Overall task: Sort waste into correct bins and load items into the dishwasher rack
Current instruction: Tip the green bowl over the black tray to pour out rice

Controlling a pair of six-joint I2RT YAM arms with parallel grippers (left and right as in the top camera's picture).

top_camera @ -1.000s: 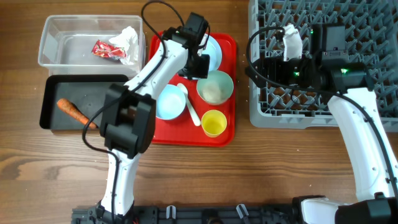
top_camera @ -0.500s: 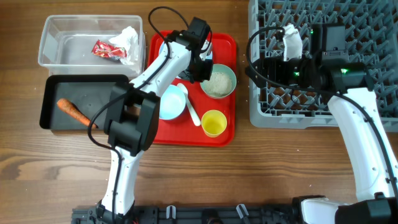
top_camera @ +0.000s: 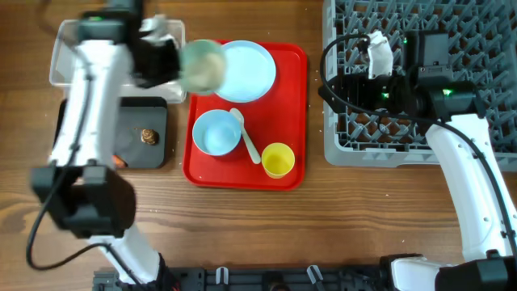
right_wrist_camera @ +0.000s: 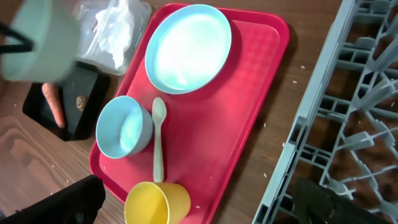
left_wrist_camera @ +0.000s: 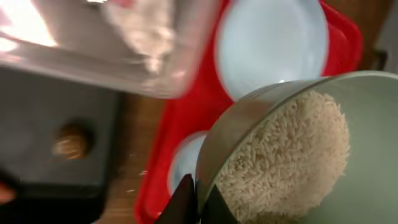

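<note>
My left gripper [top_camera: 171,66] is shut on the rim of the pale green bowl [top_camera: 202,66], which holds white rice [left_wrist_camera: 292,155]. It holds the bowl in the air at the red tray's left edge, next to the clear tub [top_camera: 58,65] and the black tray [top_camera: 153,149]; its fingers [left_wrist_camera: 196,199] pinch the rim. A brown lump [top_camera: 148,136] and a carrot [right_wrist_camera: 55,106] lie in the black tray. The white napkin [right_wrist_camera: 118,25] is in the tub; the red wrapper is hidden. The light blue plate [top_camera: 242,71], light blue bowl [top_camera: 216,132], white spoon [top_camera: 246,137] and yellow cup [top_camera: 278,159] sit on the red tray. My right gripper [right_wrist_camera: 199,208] is open and empty.
The flat red tray [top_camera: 295,121] lies mid-table. The grey dishwasher rack [top_camera: 404,145] stands at the right, with my right arm [top_camera: 339,87] resting over its left part. My left arm covers much of the tub and black tray. Stray rice grains lie on the wood by the rack.
My left gripper has lifted the pale green bowl of rice off the red tray and swung it left toward the tub and black tray. The right arm has not moved.
</note>
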